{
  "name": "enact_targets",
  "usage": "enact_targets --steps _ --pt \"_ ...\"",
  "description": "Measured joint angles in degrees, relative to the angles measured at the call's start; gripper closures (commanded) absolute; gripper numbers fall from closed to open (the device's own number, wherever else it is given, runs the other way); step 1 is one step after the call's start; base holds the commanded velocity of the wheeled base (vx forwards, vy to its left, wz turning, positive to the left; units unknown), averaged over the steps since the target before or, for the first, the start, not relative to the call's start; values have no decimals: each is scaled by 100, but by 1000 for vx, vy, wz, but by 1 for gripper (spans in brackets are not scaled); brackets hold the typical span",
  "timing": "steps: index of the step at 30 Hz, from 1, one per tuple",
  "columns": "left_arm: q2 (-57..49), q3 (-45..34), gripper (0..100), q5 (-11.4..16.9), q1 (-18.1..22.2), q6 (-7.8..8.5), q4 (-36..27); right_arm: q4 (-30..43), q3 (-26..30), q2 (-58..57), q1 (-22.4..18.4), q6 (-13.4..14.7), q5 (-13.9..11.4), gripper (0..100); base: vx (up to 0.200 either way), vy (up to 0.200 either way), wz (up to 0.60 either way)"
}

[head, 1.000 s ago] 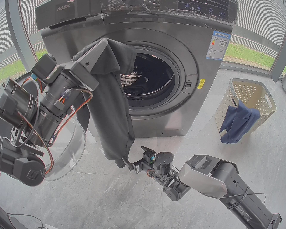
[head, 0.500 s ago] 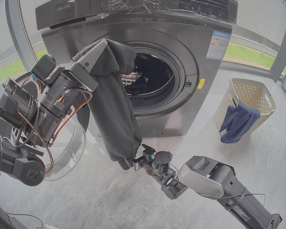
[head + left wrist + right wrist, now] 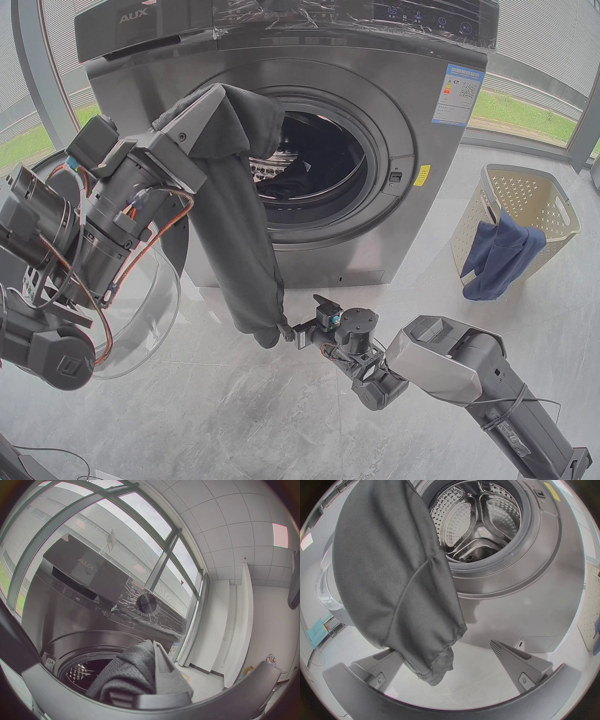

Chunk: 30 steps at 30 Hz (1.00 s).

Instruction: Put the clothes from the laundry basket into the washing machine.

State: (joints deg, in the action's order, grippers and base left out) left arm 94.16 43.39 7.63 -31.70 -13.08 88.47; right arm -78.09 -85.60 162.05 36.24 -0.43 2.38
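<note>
On my left the glass door (image 3: 147, 312) stands swung open. My left gripper (image 3: 212, 103) is raised in front of the washing machine (image 3: 400, 125), clamped on the top of a grey garment (image 3: 234, 250) that hangs down past the drum opening to just above the floor. Dark clothes (image 3: 294, 178) lie inside the drum. My right gripper (image 3: 287, 330) sits low at the garment's bottom hem, fingers spread apart and not pinching it. Far right, the laundry basket (image 3: 531, 187) stands on the floor with a blue garment (image 3: 500, 256) draped over its rim.
</note>
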Motion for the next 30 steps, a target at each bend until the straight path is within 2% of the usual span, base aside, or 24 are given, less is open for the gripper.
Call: enact_targets --steps 9,14,26,27,30 --pt "2 -11 100 -6 -5 0 2 23 29 -188 -205 0 30 0 0 0 0" --pt "5 -17 100 -5 -7 0 2 48 -87 -177 -177 0 60 0 0 0 0" --pt "2 -9 100 2 0 2 2 80 -759 284 -13 -4 55 0 0 0 0" --pt "2 -9 100 0 0 0 0 83 -825 311 -13 -1 57 100 0 0 0" --pt "2 -4 100 0 -2 -2 2 80 -1035 366 -15 18 60 100 0 0 0"
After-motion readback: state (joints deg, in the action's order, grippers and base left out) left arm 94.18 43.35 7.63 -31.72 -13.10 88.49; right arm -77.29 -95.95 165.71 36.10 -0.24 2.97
